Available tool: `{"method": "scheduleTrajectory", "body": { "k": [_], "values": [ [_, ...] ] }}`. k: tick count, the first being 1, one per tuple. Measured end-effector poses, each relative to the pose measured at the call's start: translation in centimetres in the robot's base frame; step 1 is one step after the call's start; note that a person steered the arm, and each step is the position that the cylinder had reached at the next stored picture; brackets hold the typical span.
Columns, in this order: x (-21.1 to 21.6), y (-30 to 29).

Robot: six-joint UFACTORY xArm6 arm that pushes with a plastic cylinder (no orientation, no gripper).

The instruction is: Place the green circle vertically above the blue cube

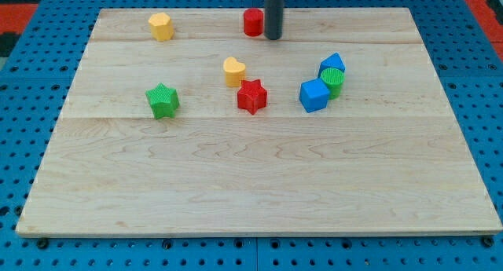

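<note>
The green circle (333,82) sits right of centre, touching the upper right of the blue cube (313,95). A second blue block (332,64) stands just above the green circle, touching it. My tip (273,37) rests near the view's top, just right of a red cylinder (253,22), well up and left of the green circle and the blue cube.
A red star (252,96) lies left of the blue cube. A yellow heart (233,71) is above the red star. A green star (163,100) is at the left. A yellow block (160,26) is at the top left. The wooden board (259,192) lies on a blue pegboard.
</note>
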State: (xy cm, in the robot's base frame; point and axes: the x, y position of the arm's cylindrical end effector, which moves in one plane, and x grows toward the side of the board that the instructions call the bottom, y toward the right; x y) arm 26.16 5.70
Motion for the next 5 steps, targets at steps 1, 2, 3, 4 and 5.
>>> {"method": "scheduleTrajectory", "body": {
  "k": [1, 2, 3, 4, 5],
  "values": [
    [2.7, 5.9],
    [2.6, 9.4],
    [6.2, 14.6],
    [11.9, 15.1],
    [14.1, 12.7]
  ]
}}
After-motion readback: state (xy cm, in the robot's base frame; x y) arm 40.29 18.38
